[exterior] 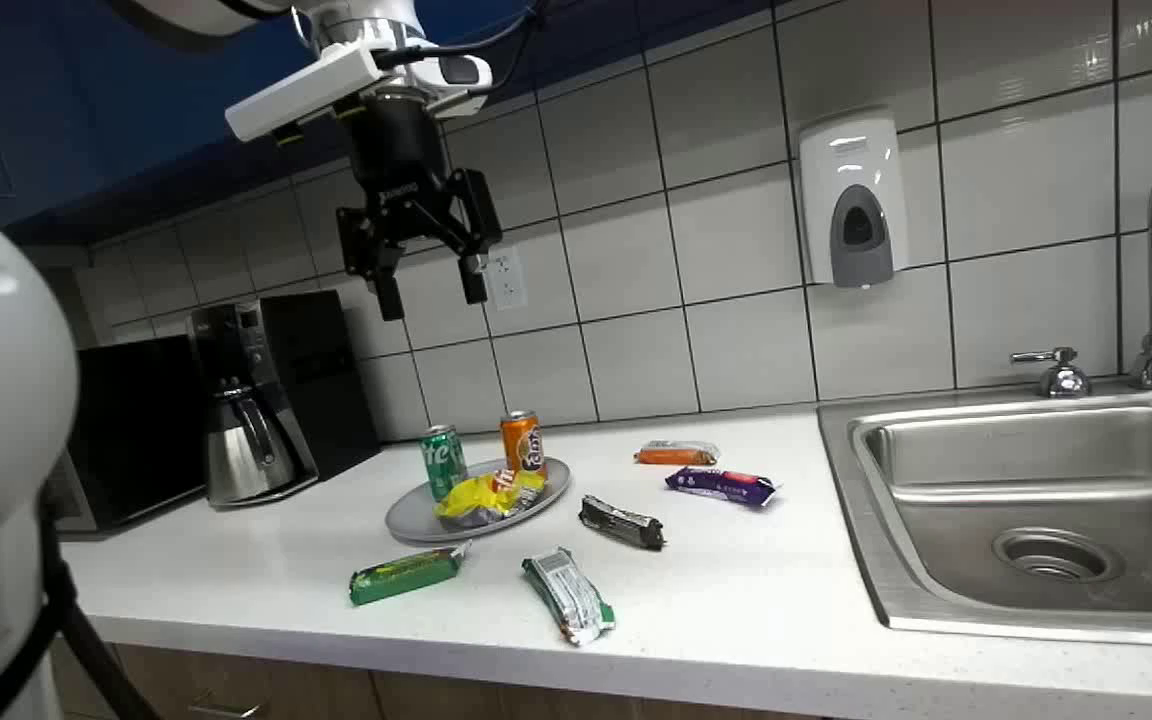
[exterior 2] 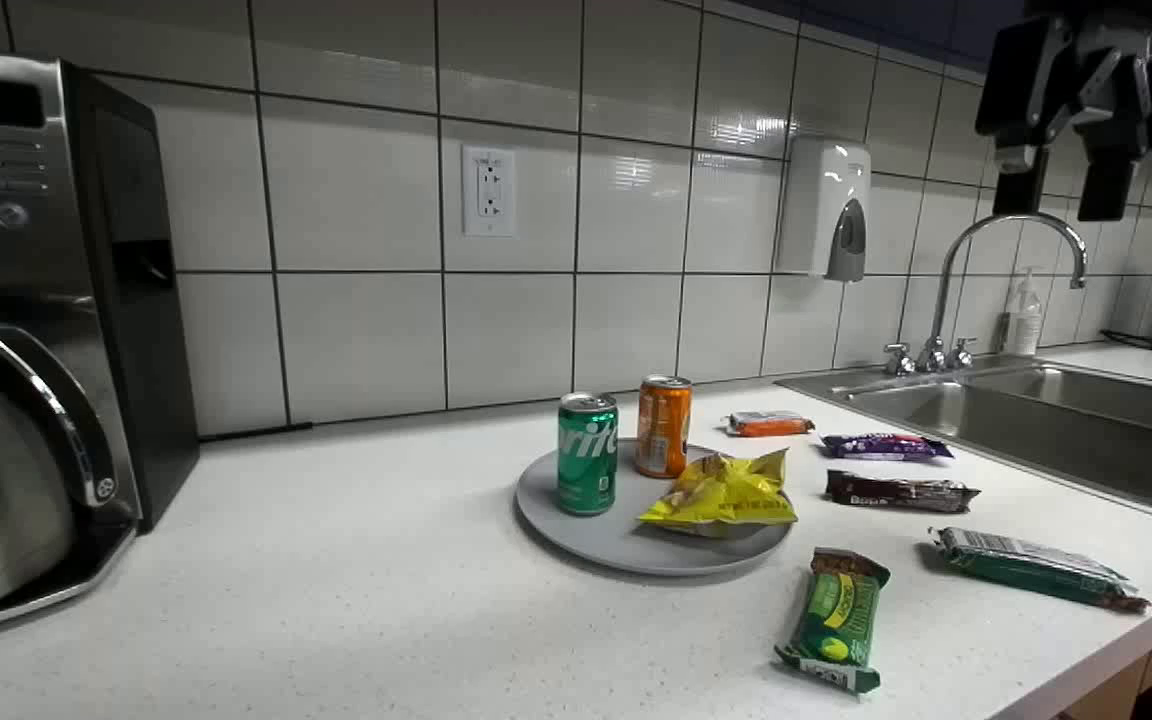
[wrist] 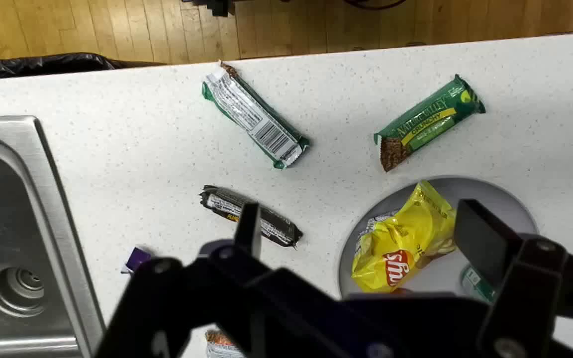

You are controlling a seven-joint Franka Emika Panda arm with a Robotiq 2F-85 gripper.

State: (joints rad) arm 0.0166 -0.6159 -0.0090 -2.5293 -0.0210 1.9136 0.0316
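Note:
My gripper (exterior: pixel 432 290) hangs high above the counter in both exterior views, its jaws wide apart and nothing between them. Below it, a grey plate (exterior 2: pixel 586 545) carries a green Sprite can (exterior 2: pixel 587 460), an orange Fanta can (exterior 2: pixel 663 428) and a yellow chip bag (exterior 2: pixel 726 495). Seen from the wrist, the chip bag (wrist: pixel 406 243) lies under the gap between the fingers, and the gripper body hides most of both cans. Around the plate lie a green bar (exterior: pixel 406 575), a white-backed green bar (exterior: pixel 569 595), a black bar (exterior: pixel 621 522), a purple bar (exterior: pixel 721 486) and an orange bar (exterior: pixel 676 453).
A coffee maker (exterior: pixel 281 385) stands at the plate's far side from the steel sink (exterior: pixel 866 520). Behind the sink rises a curved faucet (exterior 2: pixel 946 270). On the tiled wall are a soap dispenser (exterior: pixel 851 200) and an outlet (exterior 2: pixel 489 190).

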